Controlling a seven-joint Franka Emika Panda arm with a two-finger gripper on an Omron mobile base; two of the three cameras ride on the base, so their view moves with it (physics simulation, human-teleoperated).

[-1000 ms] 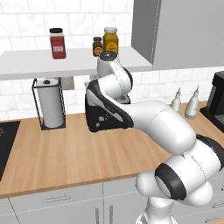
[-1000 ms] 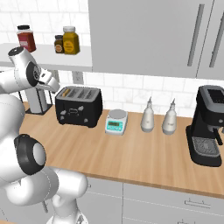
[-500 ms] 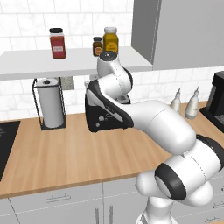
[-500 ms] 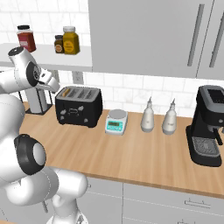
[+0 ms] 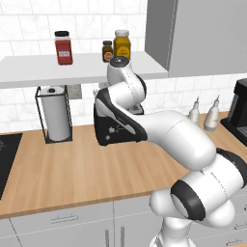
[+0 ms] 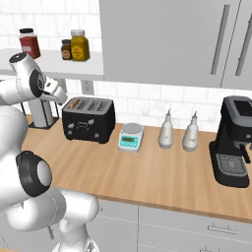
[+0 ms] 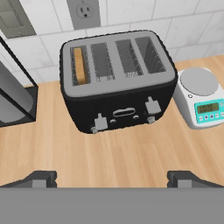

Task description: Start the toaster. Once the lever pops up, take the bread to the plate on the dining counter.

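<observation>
**kitchenbot_fan:** Where's the toaster [image 7: 118,78] sitting for you, and is the bread [image 7: 78,65] in yet?

**me:** From my hand cam it's at 12 o'clock, on the wood counter [image 7: 109,157], with the scale [image 7: 201,98] just beside it at 3 o'clock and the paper towel holder [image 7: 15,94] at 9. The bread is sunk in the leftmost slot, only its top edge showing. My gripper [image 7: 111,179] hangs above the counter with the fingers spread wide, pinching nothing.

**kitchenbot_fan:** How will you handle it?

**me:** Both levers look up, so I'd guess I push the left one [image 7: 99,123] down first; it's small and stiff, easy to slip off. The slice should be light, thin and crumbly, so I'd pinch its flat faces gently near the top edge.
</observation>
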